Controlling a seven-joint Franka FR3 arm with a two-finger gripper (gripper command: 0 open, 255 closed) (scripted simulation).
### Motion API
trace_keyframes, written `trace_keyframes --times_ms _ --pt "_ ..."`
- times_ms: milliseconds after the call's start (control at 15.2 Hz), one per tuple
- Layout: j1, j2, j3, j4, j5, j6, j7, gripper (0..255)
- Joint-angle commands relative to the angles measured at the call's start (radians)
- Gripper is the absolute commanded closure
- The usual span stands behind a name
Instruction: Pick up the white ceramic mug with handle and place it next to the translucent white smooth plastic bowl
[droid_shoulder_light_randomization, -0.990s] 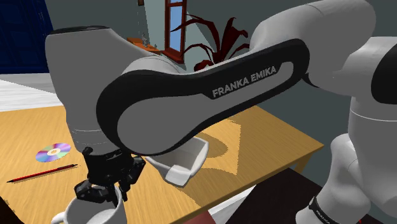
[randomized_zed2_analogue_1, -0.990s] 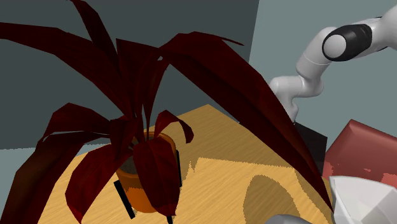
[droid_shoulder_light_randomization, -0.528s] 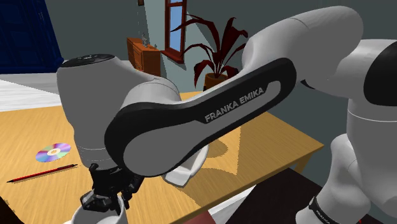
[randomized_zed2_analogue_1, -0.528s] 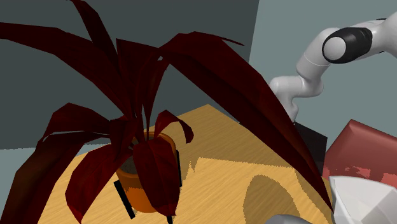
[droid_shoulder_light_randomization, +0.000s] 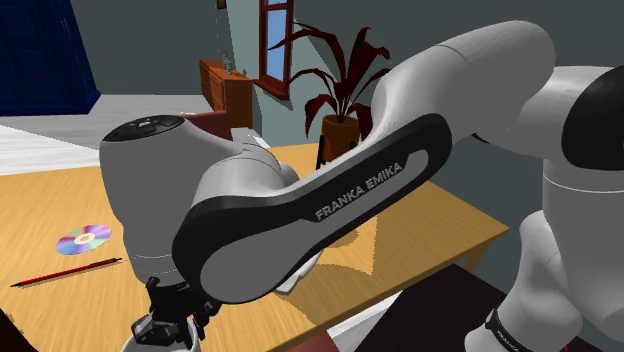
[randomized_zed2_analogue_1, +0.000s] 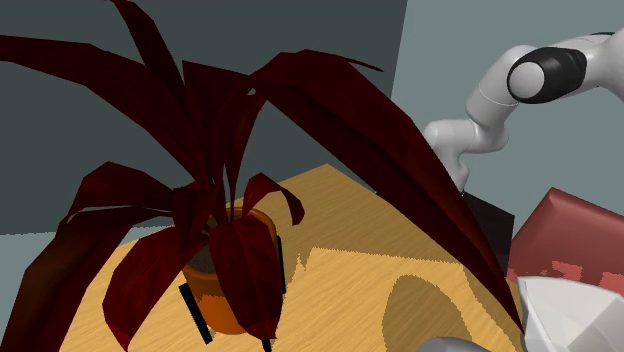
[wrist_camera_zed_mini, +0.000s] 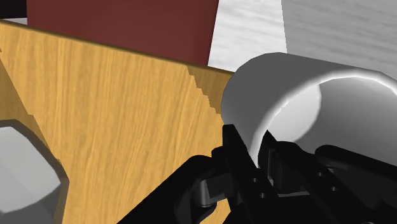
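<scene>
The white mug (wrist_camera_zed_mini: 286, 89) is held off the wooden table, near its edge. My black gripper (wrist_camera_zed_mini: 257, 153) straddles the mug's rim, one finger outside the wall and one inside, both pressed against it. In the shoulder view the gripper (droid_shoulder_light_randomization: 165, 325) is low at the bottom edge, under the big forearm, and the mug there is mostly hidden. The pale bowl (wrist_camera_zed_mini: 25, 172) sits on the table a short way from the mug. In the shoulder view a sliver of the bowl (droid_shoulder_light_randomization: 292, 285) peeks from behind the arm.
A shiny disc (droid_shoulder_light_randomization: 84, 238) and a red pencil (droid_shoulder_light_randomization: 65, 271) lie on the table (droid_shoulder_light_randomization: 60, 190) toward the shoulder view's left. A dark red potted plant (randomized_zed2_analogue_1: 230, 260) stands at the far end. A dark red box (wrist_camera_zed_mini: 121, 25) sits on the floor beyond the table edge.
The arm has lowered, bringing the gripper down with the held mug, toward the shoulder view's bottom edge. The forearm now hides most of the bowl.
</scene>
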Motion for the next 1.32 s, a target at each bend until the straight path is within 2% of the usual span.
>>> trace_keyframes --times_ms 0,198,264,594,858,1254 --pt "0.000 0.000 0.000 -0.001 0.000 0.002 0.000 255" --pt "0.000 0.000 0.000 -0.001 0.000 0.002 0.000 255" --pt "0.000 0.000 0.000 -0.001 0.000 0.002 0.000 0" --pt "0.000 0.000 0.000 -0.001 0.000 0.001 0.000 0" --pt "-0.003 -0.039 0.008 0.072 0.017 -0.108 -0.011 0" --pt "-0.003 -0.039 0.008 0.072 0.017 -0.108 -0.011 0"
